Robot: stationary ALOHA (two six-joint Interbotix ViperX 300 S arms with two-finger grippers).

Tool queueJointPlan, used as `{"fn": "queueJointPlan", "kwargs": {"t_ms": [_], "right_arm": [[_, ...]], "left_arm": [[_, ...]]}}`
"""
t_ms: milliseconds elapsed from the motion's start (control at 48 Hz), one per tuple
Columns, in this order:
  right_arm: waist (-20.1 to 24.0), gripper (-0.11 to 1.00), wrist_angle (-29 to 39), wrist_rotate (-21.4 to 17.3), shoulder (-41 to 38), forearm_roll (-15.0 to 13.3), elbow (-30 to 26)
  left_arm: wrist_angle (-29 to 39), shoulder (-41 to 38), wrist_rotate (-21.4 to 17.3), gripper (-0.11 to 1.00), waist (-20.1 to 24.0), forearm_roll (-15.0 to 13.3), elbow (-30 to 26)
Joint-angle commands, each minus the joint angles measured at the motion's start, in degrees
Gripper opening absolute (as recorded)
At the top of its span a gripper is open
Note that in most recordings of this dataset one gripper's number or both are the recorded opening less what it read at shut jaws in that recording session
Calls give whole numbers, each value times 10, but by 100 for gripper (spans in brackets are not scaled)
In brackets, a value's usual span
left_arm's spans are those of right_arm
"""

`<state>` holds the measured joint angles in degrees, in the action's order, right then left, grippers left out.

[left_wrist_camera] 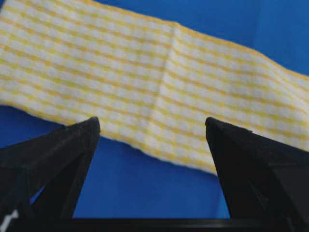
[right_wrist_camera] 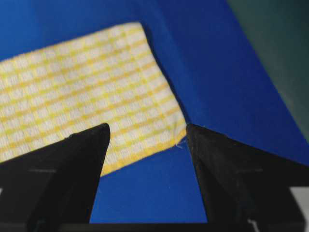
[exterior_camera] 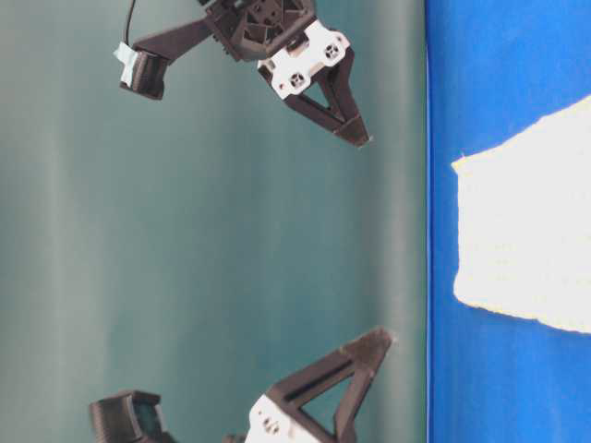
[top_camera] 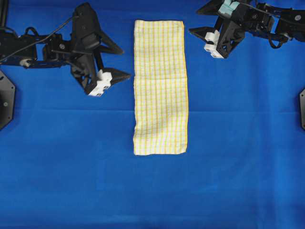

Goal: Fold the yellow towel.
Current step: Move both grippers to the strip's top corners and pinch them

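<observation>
Judging from the layout, a second fold is pending. Left gripper [top_camera: 116,79] is seen spread and empty beside the strip's left edge; yellow towel [top_camera: 159,86] lies flat mid-table; right gripper [top_camera: 206,37] is spread, empty, near the far corner. Both far corners should be pinched evenly.

This was a robot test bench in a lab rather than any home or shop. A smooth, uniform blue cloth table cover [top_camera: 71,181] filled the overhead view, with black angular mounting plates [top_camera: 5,100] at its left and right edges. Beyond the table's edge hung a plain grey-green backdrop curtain [exterior_camera: 212,231], with bare cabling [top_camera: 47,36] trailing along the black arm hardware.
</observation>
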<state>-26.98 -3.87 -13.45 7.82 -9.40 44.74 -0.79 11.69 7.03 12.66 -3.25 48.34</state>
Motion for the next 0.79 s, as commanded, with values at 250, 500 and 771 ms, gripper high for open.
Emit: {"fn": "queueJointPlan", "kwargs": {"t_ms": [250, 500, 771], "right_arm": [[-31, 73, -21, -2, -78, 31, -46], [-38, 77, -43, -2, -137, 40, -68], [-47, 77, -56, -2, -185, 46, -90]], "left_arm": [[-100, -104, -12, 87, 89, 3, -39], [-118, -163, -33, 87, 146, 3, -74], [-149, -221, -33, 87, 163, 2, -96]]}}
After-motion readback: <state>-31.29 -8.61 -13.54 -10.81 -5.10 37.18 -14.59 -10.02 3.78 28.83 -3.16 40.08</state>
